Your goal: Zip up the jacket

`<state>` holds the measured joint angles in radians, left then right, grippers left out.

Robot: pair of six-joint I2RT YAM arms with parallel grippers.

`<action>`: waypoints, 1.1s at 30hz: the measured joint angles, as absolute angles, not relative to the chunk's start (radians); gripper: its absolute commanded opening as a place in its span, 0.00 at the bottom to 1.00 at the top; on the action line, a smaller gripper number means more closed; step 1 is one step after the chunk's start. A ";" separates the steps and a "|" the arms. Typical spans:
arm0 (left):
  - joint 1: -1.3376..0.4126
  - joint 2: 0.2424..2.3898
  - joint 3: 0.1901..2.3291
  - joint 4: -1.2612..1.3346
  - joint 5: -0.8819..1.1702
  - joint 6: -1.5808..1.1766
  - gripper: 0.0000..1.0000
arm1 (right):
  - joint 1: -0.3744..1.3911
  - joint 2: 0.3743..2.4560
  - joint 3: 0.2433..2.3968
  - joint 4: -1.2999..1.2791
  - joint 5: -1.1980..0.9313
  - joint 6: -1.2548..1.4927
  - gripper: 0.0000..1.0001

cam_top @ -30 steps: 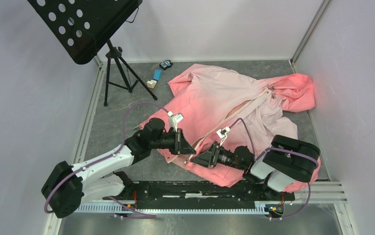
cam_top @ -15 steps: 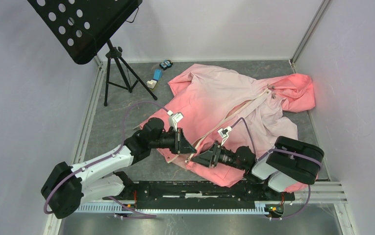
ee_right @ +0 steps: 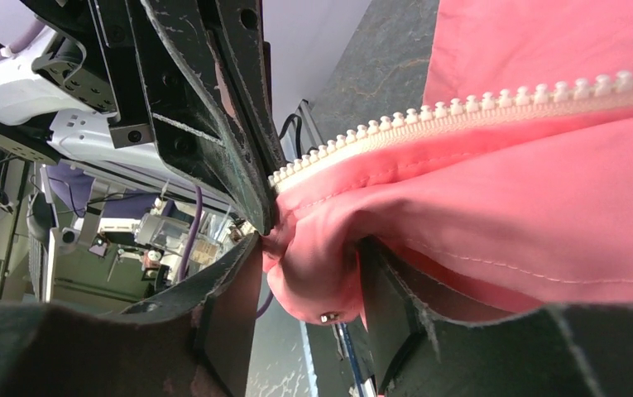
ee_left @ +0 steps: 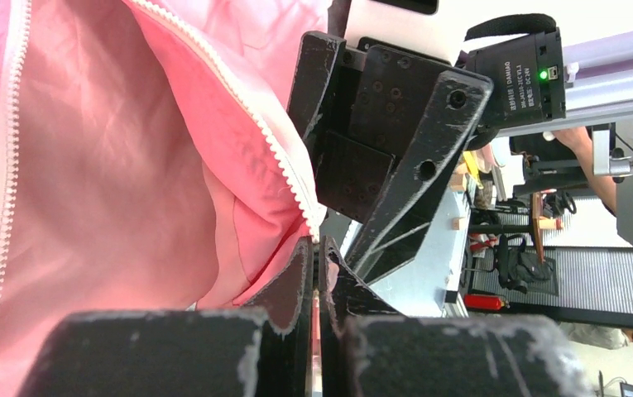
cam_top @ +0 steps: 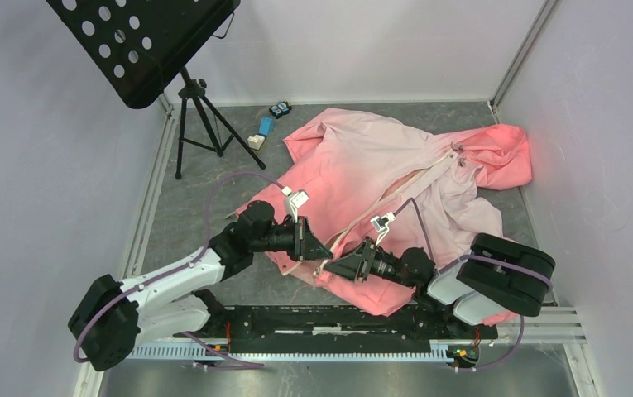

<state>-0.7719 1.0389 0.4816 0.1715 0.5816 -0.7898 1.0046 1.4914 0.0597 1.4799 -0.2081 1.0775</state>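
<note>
While the left fingers (ee_left: pixel 316 273) pinch the jacket (cam_top: pixel 379 165) hem, the right fingers (ee_right: pixel 309 273) loosely straddle it.

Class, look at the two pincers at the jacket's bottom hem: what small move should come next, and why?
Probably the right pincer should close on the hem fold of the jacket between its half-open jaws. The left pincer is already shut on the end of the zipper, and both tips meet at the hem.

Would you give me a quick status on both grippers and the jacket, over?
Left gripper shut on zipper edge at the hem. Right gripper part open around a bunched fold of jacket. Zipper unjoined, jacket lying open. Nothing in the way.
</note>
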 measured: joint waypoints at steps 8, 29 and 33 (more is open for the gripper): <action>-0.772 1.042 0.471 0.205 0.586 -0.799 0.02 | 1.006 1.494 0.065 1.480 -0.204 1.076 0.26; -0.772 0.939 0.670 -0.274 0.463 -0.651 1.00 | 0.968 1.397 0.020 1.479 -0.244 0.835 0.00; -0.772 0.959 0.823 -0.511 0.358 -0.554 0.97 | 0.960 1.248 0.023 1.393 -0.261 0.702 0.00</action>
<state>-0.7719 0.9588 0.8230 -0.5114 0.3580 -0.5541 0.9596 1.2476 0.0235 1.3926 -0.2611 0.7021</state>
